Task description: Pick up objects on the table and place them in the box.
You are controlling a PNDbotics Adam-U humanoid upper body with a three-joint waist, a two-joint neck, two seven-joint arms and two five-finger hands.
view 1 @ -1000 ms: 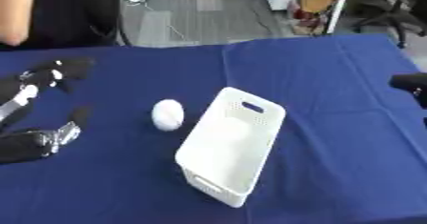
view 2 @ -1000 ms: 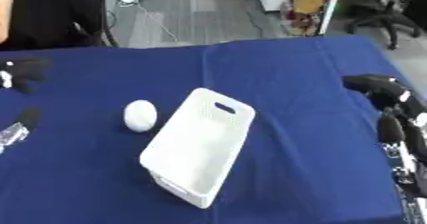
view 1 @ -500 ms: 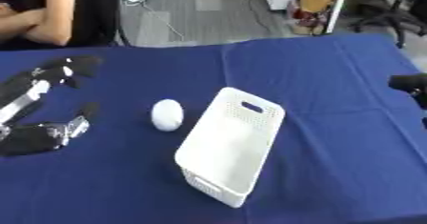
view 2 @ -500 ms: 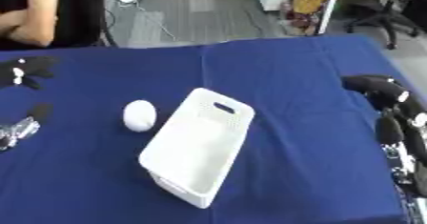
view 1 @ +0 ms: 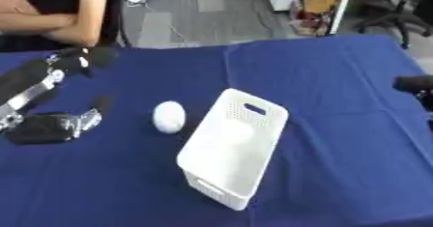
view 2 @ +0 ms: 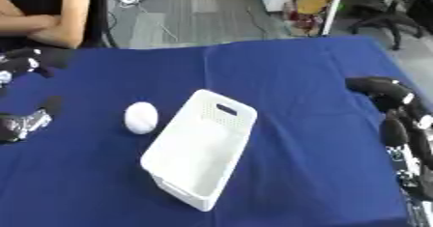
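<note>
Left hand [view 1: 50,100] open, holding nothing, left of the white ball [view 1: 168,117].
The ball sits on the blue table [view 1: 338,139] just beside the white box [view 1: 233,153]; looks smooth, light, probably slippery, so I'd cup round its middle.

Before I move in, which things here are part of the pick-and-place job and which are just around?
Job:
- white ball, on the blue tablecloth left of the box
- white perforated box, nothing visible inside
- left hand, open, raised left of the ball
- right hand, open, at the right edge

Just around:
- blue tablecloth
- office chair on the floor beyond
</note>
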